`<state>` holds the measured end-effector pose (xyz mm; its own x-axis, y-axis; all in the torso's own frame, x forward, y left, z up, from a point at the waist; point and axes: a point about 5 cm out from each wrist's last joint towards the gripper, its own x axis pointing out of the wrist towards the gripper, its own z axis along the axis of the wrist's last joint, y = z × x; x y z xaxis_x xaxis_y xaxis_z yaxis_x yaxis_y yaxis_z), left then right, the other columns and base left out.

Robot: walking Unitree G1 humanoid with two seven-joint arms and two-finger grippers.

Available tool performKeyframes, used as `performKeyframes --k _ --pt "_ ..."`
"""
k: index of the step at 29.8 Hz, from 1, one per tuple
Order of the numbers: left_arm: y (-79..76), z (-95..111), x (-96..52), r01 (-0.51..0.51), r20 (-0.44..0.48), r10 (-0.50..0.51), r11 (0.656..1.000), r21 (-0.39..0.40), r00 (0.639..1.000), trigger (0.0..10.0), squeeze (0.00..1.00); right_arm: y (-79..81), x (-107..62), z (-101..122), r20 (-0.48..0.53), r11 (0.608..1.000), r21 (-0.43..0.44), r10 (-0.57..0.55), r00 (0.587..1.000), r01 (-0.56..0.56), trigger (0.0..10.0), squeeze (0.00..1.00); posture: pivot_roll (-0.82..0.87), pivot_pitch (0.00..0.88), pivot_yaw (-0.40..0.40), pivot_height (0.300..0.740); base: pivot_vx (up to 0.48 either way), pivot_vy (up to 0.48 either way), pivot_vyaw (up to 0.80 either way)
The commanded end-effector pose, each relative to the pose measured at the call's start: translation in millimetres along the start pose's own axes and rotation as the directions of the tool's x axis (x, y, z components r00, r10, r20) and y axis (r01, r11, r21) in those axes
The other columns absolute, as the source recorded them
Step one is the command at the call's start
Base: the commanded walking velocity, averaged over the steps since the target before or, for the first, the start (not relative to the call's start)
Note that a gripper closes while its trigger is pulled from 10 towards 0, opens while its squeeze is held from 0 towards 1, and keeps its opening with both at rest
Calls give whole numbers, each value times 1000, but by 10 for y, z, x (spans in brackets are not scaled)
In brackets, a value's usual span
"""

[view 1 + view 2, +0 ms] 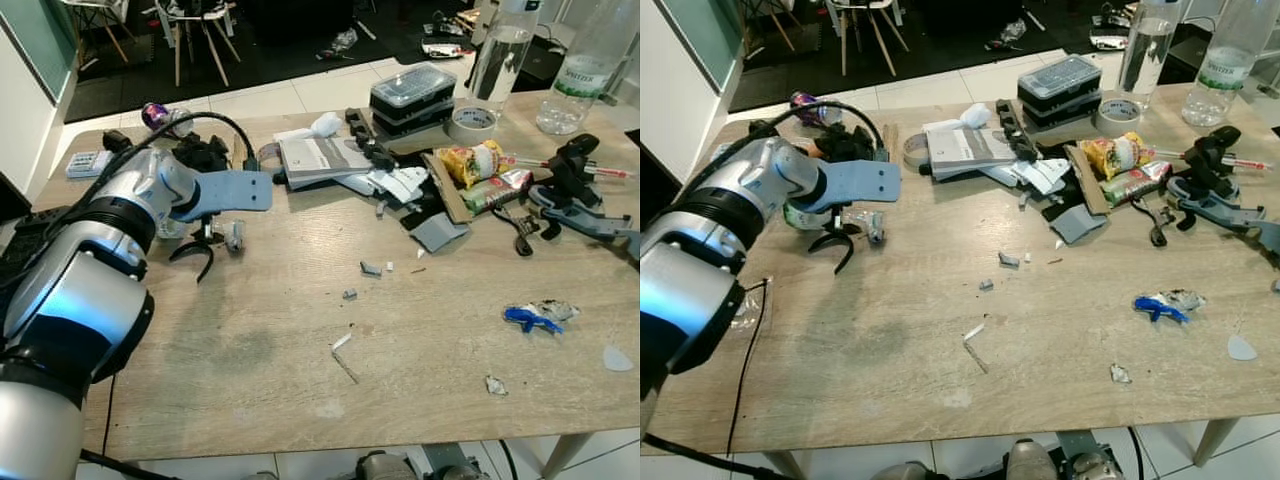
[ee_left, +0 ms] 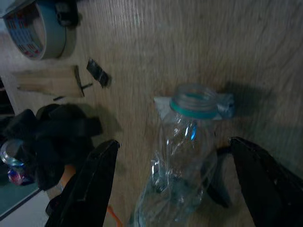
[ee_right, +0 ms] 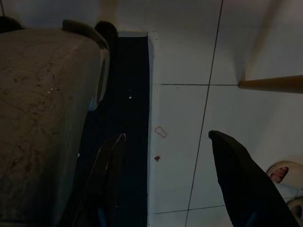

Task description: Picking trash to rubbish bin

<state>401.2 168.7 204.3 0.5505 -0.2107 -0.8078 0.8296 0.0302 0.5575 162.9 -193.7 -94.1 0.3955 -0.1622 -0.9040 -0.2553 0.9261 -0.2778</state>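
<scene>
Crumpled clear plastic bottle with a teal neck ring [image 2: 187,142], uncapped, lies on its side on the pale wood-grain table [image 1: 300,330] near its left end, between the two black fingers of my left gripper [image 2: 173,189]. The fingers stand wide apart, one on either side of the bottle's body, and I cannot tell whether either touches it. I judge the bottle light, thin-walled and springy: it should buckle under pressure and may slip, so the crushed mid-body below the neck ring offers the surest hold. Just beyond the bottle sit a black tangle of cable and clips [image 1: 205,152] and a roll of tape [image 2: 40,30]. Farther along the table lie small torn scraps [image 1: 370,268], a blue-and-white wrapper [image 1: 535,317] and snack packets [image 1: 480,165]. My right gripper [image 3: 165,179] hangs open above white floor tiles [image 3: 189,56].
</scene>
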Motion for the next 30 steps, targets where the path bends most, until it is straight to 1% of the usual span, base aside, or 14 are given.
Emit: performKeyframes --k 1,7,11,19,22,24,27,30 --pt "-63 -87 47 14 -55 -14 1000 -4 998 10000 0 344 -28 -45 -20 993 35 109 994 -108 10000 0 -73 100 182 740 0 0 0" --pt "-104 -130 75 22 -73 -24 1000 -19 997 10000 0 348 -28 -48 -22 993 39 109 994 -108 10000 0 -75 104 185 740 0 0 0" --pt "-189 -246 122 31 -112 -38 998 -63 993 10000 0 369 -31 -54 -24 993 52 112 993 -110 10000 0 -81 109 192 740 0 0 0" --pt "-299 -383 171 45 -158 -59 995 -91 986 10000 0 395 -34 -58 -26 992 59 112 993 -110 10000 0 -87 110 198 740 0 0 0" --pt "-323 -394 185 57 -170 -69 996 -71 983 10000 0 401 -35 -59 -27 992 60 112 993 -110 10000 0 -89 109 200 740 0 0 0" --pt "-323 -394 185 57 -170 -69 996 -71 983 10000 0 401 -35 -59 -27 992 60 112 993 -110 10000 0 -89 109 200 740 0 0 0" --pt "-353 -380 212 81 -187 -84 996 -24 979 10000 0 409 -37 -60 -27 992 64 111 993 -109 10000 0 -90 107 202 740 0 0 0" --pt "-351 -349 227 75 -187 -74 997 -4 980 10000 0 412 -37 -61 -28 992 67 110 994 -108 10000 0 -90 107 202 740 0 0 0"
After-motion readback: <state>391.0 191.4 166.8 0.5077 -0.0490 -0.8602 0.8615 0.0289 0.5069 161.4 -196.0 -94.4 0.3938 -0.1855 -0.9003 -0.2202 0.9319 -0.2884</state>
